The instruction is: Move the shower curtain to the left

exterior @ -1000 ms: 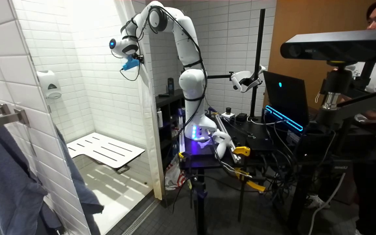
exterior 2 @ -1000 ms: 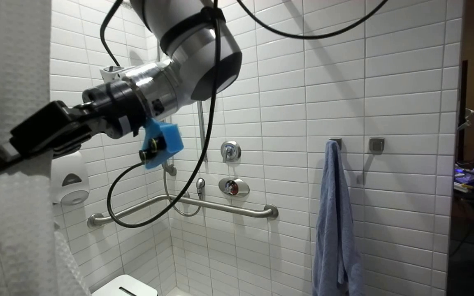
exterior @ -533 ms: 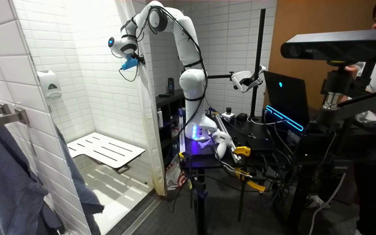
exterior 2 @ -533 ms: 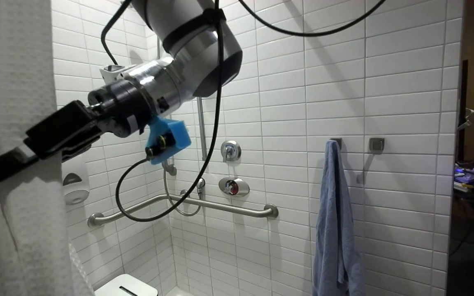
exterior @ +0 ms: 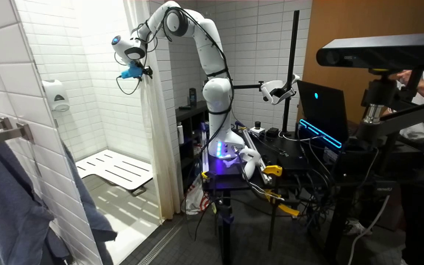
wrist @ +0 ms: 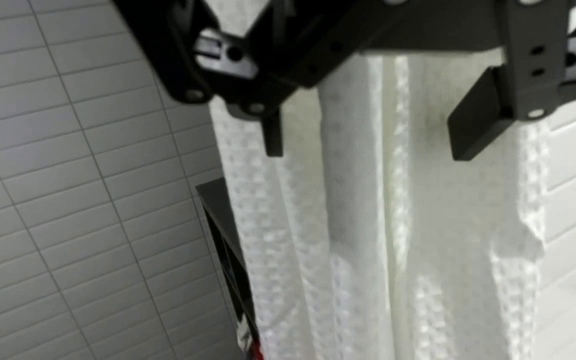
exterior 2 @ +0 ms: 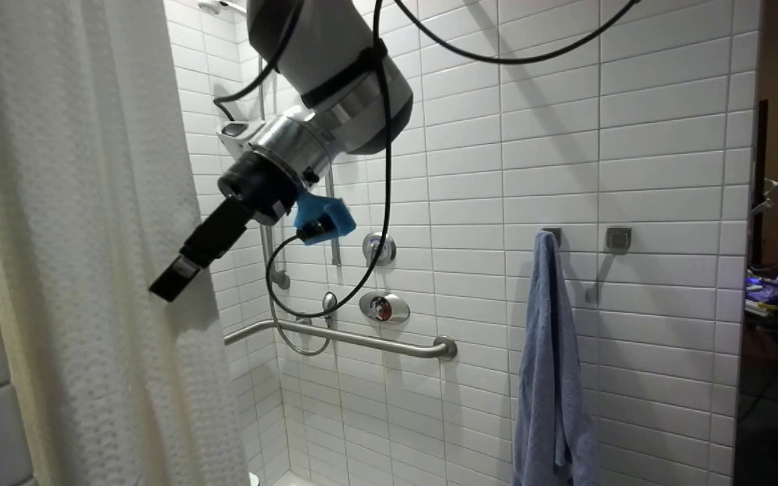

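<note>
The off-white shower curtain (exterior: 160,158) hangs in pleats beside the shower opening, left of the arm's base in an exterior view. In another exterior view, the curtain (exterior 2: 92,243) fills the left side. My gripper (wrist: 368,154) stands open in the wrist view, its fingers (wrist: 478,122) wide apart, with the pleated curtain (wrist: 358,300) behind and across the gap. In both exterior views the gripper (exterior: 149,72) is at the curtain's shower-side edge, pointing down at a slant. Whether the fingers touch the fabric I cannot tell; none looks pinched between them.
A white slatted shower seat (exterior: 118,169) and a soap dispenser (exterior: 55,95) are inside the shower. A blue-grey towel (exterior 2: 554,378) hangs on the tiled wall, near a metal grab bar (exterior 2: 362,341). A black shelf (exterior: 191,121) stands behind the curtain. A cable loops below the wrist.
The curtain's free edge and the arm have shifted together towards the shower, leftward in an exterior view. More curtain now shows. The gripper has also tilted further downward.
</note>
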Controlling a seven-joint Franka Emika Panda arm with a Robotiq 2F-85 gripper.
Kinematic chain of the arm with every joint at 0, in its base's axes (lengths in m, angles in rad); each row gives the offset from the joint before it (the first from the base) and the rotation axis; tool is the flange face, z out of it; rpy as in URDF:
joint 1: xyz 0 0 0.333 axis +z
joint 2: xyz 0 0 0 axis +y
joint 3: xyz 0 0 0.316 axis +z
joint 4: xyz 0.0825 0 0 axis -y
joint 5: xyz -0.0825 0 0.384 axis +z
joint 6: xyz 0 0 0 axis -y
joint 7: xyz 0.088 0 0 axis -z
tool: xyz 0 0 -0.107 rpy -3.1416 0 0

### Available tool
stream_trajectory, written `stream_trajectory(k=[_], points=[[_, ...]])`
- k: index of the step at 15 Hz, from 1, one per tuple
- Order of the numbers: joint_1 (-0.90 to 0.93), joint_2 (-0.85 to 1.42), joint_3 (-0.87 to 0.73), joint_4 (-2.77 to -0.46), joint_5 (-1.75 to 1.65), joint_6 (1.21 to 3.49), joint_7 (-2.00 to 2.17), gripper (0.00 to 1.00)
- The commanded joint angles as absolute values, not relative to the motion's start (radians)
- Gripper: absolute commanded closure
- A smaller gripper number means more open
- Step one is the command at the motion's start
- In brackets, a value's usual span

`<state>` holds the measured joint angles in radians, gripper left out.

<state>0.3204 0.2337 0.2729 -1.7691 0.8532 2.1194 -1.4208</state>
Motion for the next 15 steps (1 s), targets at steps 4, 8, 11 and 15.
stream_trajectory(k=[4,8,11,15], points=[[0.264,0.255,0.233,-1.68,0.502,2.134,-1.237,0.0],[0.219,0.272,0.208,-1.625,0.307,2.096,-1.087,0.0],[0.195,0.292,0.185,-1.584,0.182,2.053,-0.972,0.0],[0.178,0.304,0.152,-1.558,0.053,2.02,-0.772,0.0]])
